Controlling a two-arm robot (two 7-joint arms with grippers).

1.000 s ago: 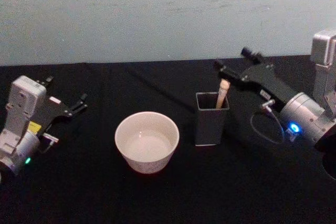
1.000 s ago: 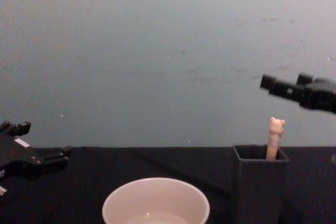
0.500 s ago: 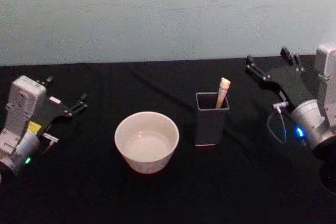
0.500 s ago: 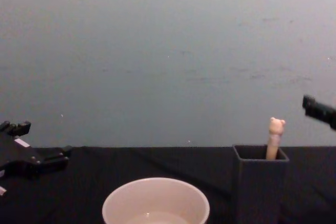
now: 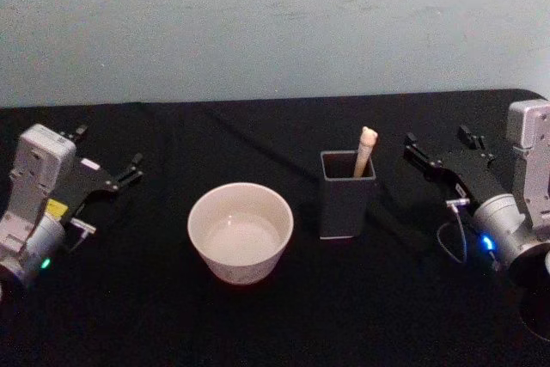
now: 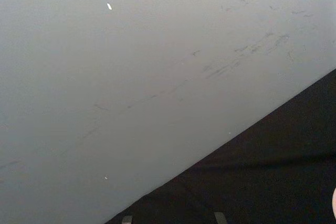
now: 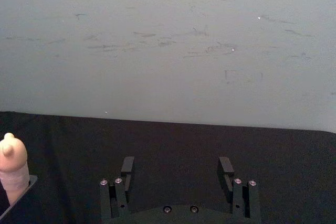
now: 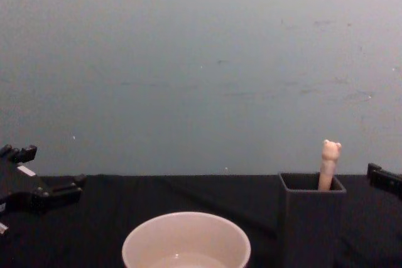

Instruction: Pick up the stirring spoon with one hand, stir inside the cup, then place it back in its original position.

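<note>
The stirring spoon (image 5: 364, 150) stands upright in a dark grey square holder (image 5: 346, 199), its cream handle and bear head (image 8: 330, 152) poking above the rim; the bowl is hidden inside. The cream-white cup (image 5: 241, 231) sits left of the holder, and its rim also shows low in the chest view (image 8: 186, 240). My right gripper (image 5: 436, 137) hovers open and holding nothing, right of the holder and apart from it. In the right wrist view its fingers (image 7: 127, 165) stand wide apart, with the bear head (image 7: 13, 163) off to one side. My left gripper (image 5: 110, 145) rests open at the far left.
A black cloth covers the table (image 5: 284, 324), and a pale wall (image 5: 275, 23) rises right behind its far edge. Free cloth lies between the cup and my left arm, and in front of cup and holder.
My right gripper has drawn back to the right and come down, from just above the spoon's head to beside the holder. The spoon, the cup and the left arm have not moved.
</note>
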